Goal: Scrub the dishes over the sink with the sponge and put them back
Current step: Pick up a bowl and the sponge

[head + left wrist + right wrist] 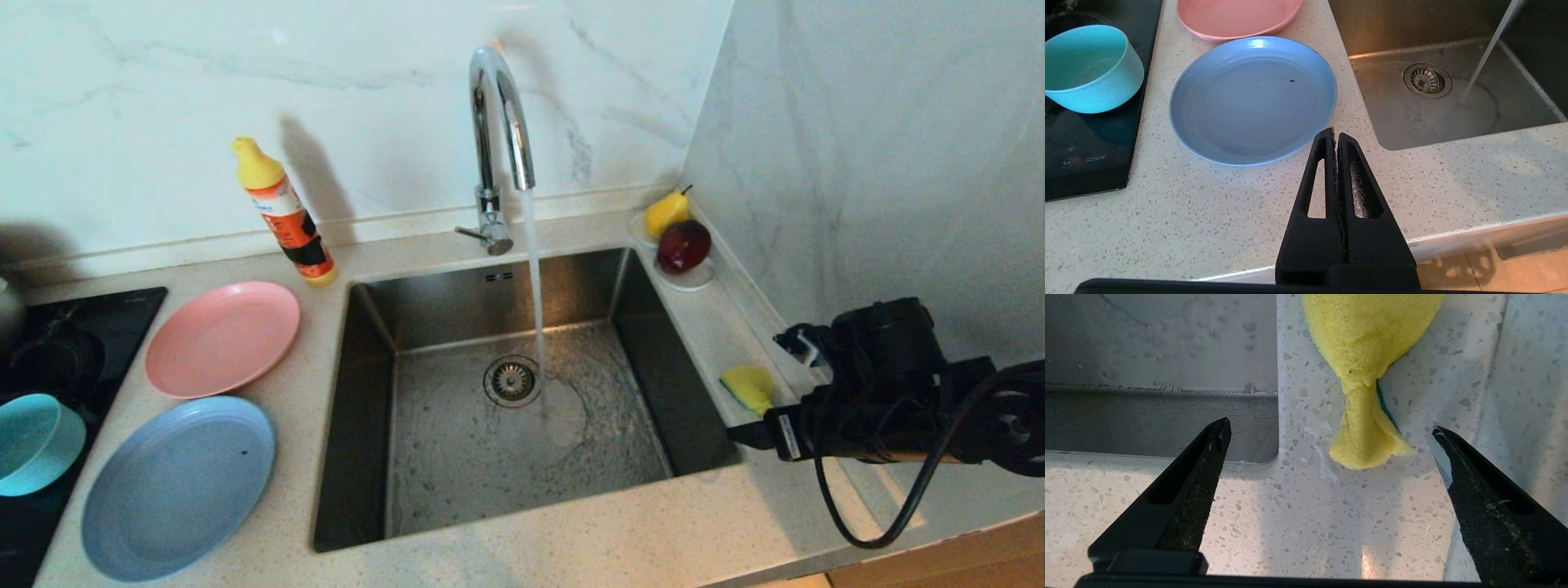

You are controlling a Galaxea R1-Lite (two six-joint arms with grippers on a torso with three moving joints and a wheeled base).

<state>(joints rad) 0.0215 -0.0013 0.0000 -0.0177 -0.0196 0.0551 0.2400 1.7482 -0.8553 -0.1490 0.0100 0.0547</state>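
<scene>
The yellow sponge (748, 385) (1367, 355) lies crumpled on the narrow counter strip right of the sink (637, 327), its green face underneath. My right gripper (1331, 430) hovers open just short of it, nothing between its fingers; in the head view its open jaws show. Left of the sink lie the pink plate (222, 336) (1237, 16) and the pale-blue plate (178, 487) (1253, 100). The teal bowl (33, 441) (1090, 67) stands on the black hob. My left gripper (1334, 132) is shut and empty above the counter's front edge.
Water runs from the chrome tap (498, 122) onto the basin floor beside the drain strainer (512, 380). A detergent bottle (286, 214) stands behind the pink plate. A white saucer (690, 278) with a pear and a dark red fruit sits in the back right corner, against the wall.
</scene>
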